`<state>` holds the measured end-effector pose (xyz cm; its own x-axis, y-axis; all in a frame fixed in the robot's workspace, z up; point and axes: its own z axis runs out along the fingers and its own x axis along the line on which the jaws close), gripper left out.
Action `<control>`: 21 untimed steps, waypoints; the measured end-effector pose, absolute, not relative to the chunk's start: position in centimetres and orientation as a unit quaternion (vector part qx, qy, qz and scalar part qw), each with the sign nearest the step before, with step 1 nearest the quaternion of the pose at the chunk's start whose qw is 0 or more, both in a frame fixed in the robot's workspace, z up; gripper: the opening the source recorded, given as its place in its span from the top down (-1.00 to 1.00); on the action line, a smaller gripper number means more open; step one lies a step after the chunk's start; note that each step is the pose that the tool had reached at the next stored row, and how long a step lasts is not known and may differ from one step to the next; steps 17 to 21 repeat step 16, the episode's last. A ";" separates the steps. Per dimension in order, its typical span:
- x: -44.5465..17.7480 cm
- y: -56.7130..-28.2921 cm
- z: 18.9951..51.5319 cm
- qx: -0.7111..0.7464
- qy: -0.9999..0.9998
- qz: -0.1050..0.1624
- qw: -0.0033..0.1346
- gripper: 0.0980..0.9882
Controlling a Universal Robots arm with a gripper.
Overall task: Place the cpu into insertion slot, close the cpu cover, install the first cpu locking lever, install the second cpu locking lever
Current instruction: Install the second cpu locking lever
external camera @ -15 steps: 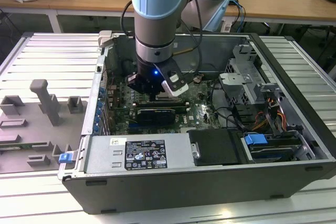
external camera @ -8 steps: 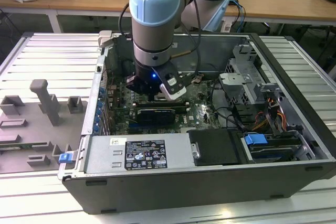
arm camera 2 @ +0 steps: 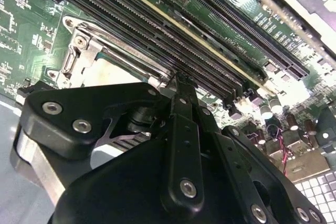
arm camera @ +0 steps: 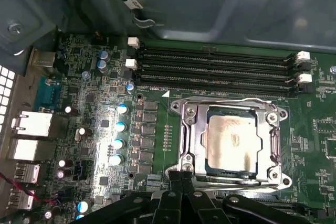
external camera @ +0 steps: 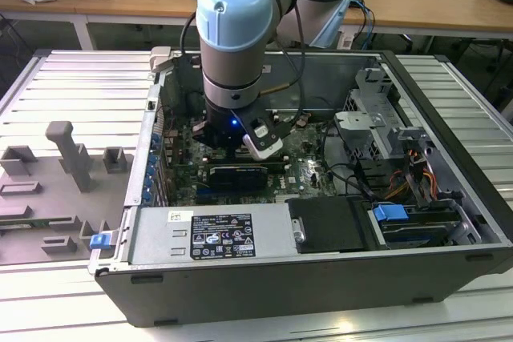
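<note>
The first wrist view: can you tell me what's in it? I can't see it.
A silvery cpu sits in the insertion slot on a green circuit board, with the cpu cover shut flat around it. The black gripper is right at the socket's edge. Long dark memory slots run beside the socket.

Ribbed grey metal tabletop (external camera: 449, 90) shows around the open computer case in the exterior view. Wooden desks (external camera: 433, 6) run along 12 o'clock. Grey fixture blocks (external camera: 68, 154) sit at 9 o'clock. Lighting even, bright.
</note>
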<state>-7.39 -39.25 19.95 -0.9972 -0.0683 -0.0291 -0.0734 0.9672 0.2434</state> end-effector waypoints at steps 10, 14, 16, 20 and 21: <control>-7.9 -39.3 21.2 -0.037 0.990 0.137 0.012 0.98; -7.9 -39.3 22.1 -0.037 0.990 0.137 0.012 0.98; -7.9 -39.3 22.1 -0.037 0.990 0.137 0.012 0.98; -7.9 -39.3 22.1 -0.037 0.990 0.137 0.012 0.98; -7.9 -39.3 22.1 -0.037 0.990 0.137 0.012 0.98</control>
